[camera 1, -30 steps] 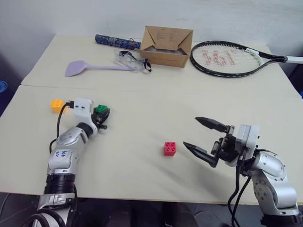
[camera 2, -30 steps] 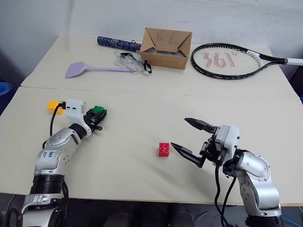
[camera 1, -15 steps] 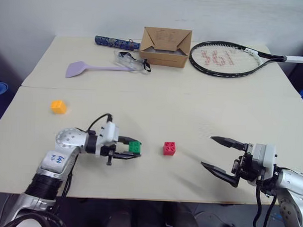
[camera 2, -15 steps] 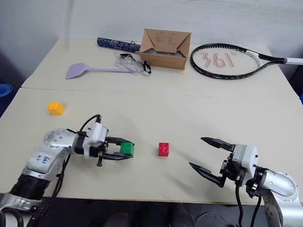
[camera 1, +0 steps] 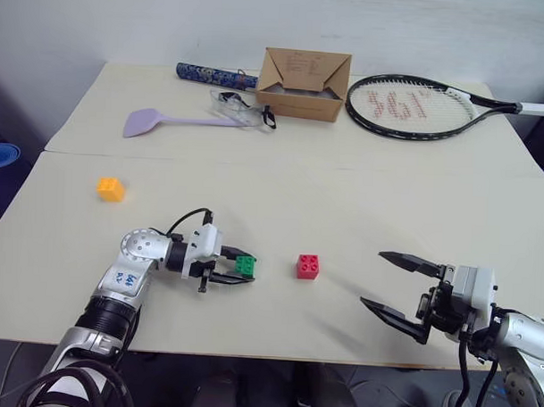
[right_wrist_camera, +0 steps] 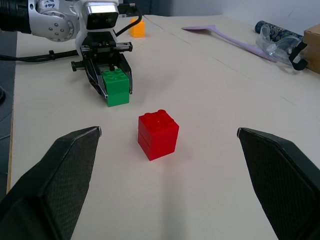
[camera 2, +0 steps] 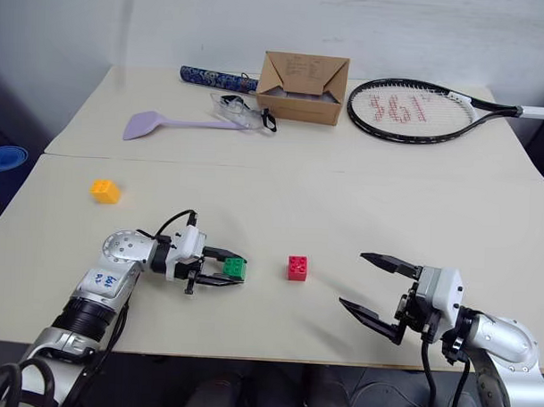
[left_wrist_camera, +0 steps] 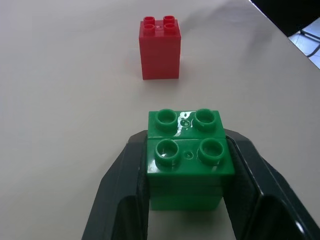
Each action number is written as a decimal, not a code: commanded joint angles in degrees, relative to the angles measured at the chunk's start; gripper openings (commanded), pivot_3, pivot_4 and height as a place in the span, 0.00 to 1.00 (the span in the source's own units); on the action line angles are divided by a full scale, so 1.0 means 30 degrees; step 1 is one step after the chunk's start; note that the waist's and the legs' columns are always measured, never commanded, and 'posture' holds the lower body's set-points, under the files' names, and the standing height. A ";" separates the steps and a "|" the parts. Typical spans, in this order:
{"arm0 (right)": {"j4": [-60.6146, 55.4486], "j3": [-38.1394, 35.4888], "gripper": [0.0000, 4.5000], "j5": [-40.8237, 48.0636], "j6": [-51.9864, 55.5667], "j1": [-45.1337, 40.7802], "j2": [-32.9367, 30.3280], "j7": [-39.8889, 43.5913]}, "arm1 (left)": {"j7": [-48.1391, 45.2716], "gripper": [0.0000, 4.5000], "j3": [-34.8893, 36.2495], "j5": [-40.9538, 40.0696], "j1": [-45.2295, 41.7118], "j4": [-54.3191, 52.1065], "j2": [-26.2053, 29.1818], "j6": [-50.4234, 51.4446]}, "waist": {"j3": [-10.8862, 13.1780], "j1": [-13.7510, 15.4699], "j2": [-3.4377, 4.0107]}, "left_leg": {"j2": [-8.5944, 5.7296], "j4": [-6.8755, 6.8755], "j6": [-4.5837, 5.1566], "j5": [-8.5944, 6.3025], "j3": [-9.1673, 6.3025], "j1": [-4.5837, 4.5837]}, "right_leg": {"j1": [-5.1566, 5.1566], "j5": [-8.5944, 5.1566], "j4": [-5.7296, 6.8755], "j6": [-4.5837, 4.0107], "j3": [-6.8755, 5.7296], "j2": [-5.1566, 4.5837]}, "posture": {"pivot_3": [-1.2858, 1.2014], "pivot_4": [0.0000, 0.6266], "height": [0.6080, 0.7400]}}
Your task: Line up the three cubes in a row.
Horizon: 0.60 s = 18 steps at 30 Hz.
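The green cube [camera 1: 245, 265] sits pinched between the two black fingers of the left gripper [camera 1: 240, 268], low over the table [camera 1: 343, 206] or just resting on it; which of the two I cannot tell. Straight ahead of that gripper's fingertips, a short gap away, stands the red cube [camera 1: 308, 266]. To place the green one well, the gripper should set it flat on the table with its studs up and its side faces square to the red cube's, then part its fingers without dragging the block sideways. Placing it near the red cube but apart from it leaves room to withdraw cleanly.

The green cube is a glossy plastic block with four round studs on top, held upright, with a finger on each of two opposite sides. The red cube matches it in size and shape and stands upright too. The orange-yellow cube [camera 1: 111, 189] lies well behind the left gripper, off toward the table's left side, and will need fetching afterwards.

The right gripper [camera 1: 395, 284] hangs spread wide and empty, on the far side of the red cube from the green one, pointing back toward it.
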 commanded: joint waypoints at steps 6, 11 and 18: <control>0.0086 0.0330 1.00 0.0130 -0.0264 -0.0710 -0.0157 0.0617 | 0.0723 0.76 0.1359 -0.0068 0.0387 -0.0213 0.0578 -0.0720 | 0.0000 0.0014 0.0000 | 0.0000 0.0010 0.0004 -0.0002 0.0000 -0.0001 | 0.0001 0.0001 0.0003 0.0001 -0.0001 0.0000 | 0.52 0.24 1.00; 0.0617 0.0613 1.00 0.0152 -0.0227 -0.1296 -0.0146 0.1159 | 0.1495 0.89 0.3948 -0.1735 0.3703 -0.4087 0.2533 0.1187 | 0.0003 -0.0298 -0.0005 | 0.0018 0.0008 0.0000 -0.0003 -0.0010 -0.0001 | -0.0002 0.0000 0.0009 0.0000 -0.0002 -0.0001 | 0.52 0.24 1.00; 0.1809 0.1274 1.00 -0.0014 -0.0660 -0.2283 0.0156 0.1886 | 0.7156 0.89 1.1390 -0.3415 1.0657 -0.7784 0.2584 0.3383 | 0.0009 -0.0355 -0.0012 | 0.0029 -0.0007 -0.0001 -0.0017 -0.0039 0.0008 | 0.0005 -0.0002 -0.0069 -0.0003 0.0004 -0.0039 | 0.52 0.24 1.00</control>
